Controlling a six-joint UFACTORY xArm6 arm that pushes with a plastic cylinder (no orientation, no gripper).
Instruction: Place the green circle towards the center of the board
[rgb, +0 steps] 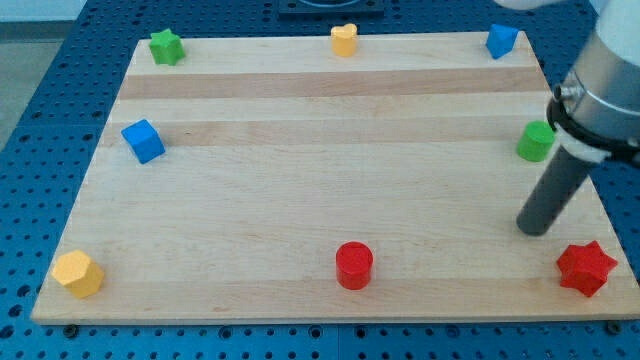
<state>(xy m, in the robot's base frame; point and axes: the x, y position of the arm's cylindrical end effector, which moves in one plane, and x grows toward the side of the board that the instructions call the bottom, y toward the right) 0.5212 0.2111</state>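
The green circle (535, 141) is a short green cylinder near the board's right edge, a little above mid-height. My tip (535, 228) rests on the board just below it, a short gap apart, not touching. The dark rod slopes up to the view's right, toward the arm at the right edge. The wooden board (320, 180) fills most of the view.
A green star (166, 46) sits at top left, a yellow heart (344, 39) at top middle, a blue block (501, 40) at top right. A blue cube (143, 141) is at left, a yellow hexagon (78, 273) at bottom left, a red cylinder (353, 265) at bottom middle, a red star (586, 268) at bottom right.
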